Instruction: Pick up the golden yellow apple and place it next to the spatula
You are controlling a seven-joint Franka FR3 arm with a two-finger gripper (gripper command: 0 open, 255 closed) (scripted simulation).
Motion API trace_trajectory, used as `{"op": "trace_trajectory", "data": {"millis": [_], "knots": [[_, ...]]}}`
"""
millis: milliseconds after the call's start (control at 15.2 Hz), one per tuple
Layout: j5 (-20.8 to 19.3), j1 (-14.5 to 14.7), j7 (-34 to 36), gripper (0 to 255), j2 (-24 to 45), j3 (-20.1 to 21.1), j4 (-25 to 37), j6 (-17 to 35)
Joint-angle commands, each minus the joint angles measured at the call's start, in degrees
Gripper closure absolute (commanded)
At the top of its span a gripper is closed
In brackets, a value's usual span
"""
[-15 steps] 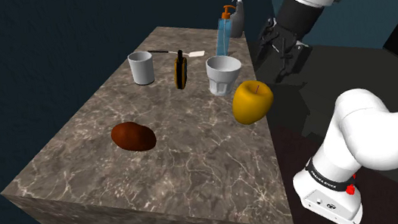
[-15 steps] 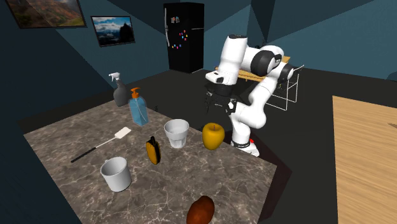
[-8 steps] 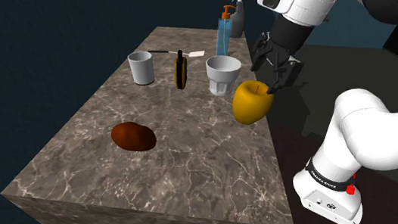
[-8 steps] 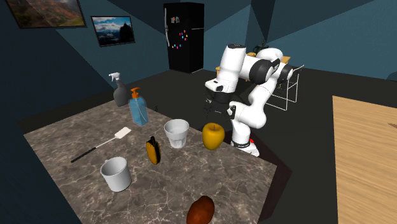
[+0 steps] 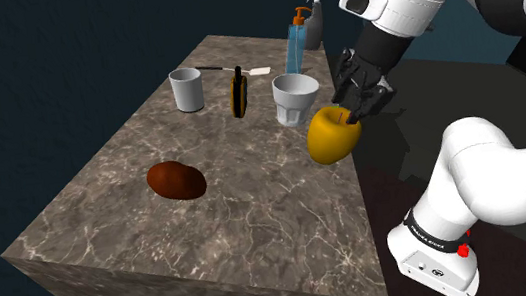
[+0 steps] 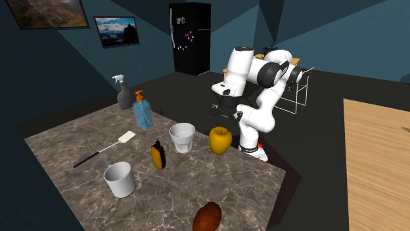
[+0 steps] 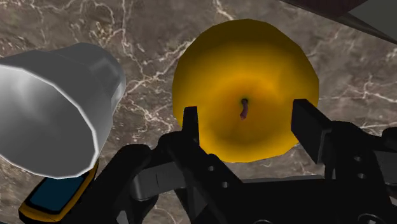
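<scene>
My claw (image 7: 247,121) gapes apart over the apple (image 7: 245,76). I should sink centred, clear of the cup (image 5: 296,96) at its eleven o'clock in the shoulder view, then squeeze.

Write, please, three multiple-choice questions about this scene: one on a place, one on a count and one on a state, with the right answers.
1. What stands nearest the yellow apple?
A) a white cup
B) the spatula
C) the blue bottle

2. How many white cups stand on the table?
A) one
B) two
C) four

3. How is the end effector?
A) shut on the apple
B) open over the apple
C) shut on nothing

Answers:
1 A: that cup is just beside the apple, while the spatula and the blue bottle lie farther off.
2 B: that cup and a second cup.
3 B: in the wrist view the fingers stand apart, one on each side of the apple.
</scene>
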Motion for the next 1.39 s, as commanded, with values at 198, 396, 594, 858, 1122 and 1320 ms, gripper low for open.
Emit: {"op": "trace_trajectory", "data": {"millis": [198,396,594,858,1122,1320], "knots": [[0.00,0.00,0.00,255,0.00,0.00,0.00,0.00],[0.00,0.00,0.00,255,0.00,0.00,0.00,0.00],[-0.02,-0.03,-0.03,255,0.26,-0.02,0.88,-0.62],[-0.12,-0.14,-0.16,255,1.41,-0.12,4.52,-3.10],[-0.20,-0.25,-0.29,255,2.68,-0.21,8.24,-5.55],[-0.27,-0.33,-0.38,255,3.73,-0.26,11.11,-7.37]]}}
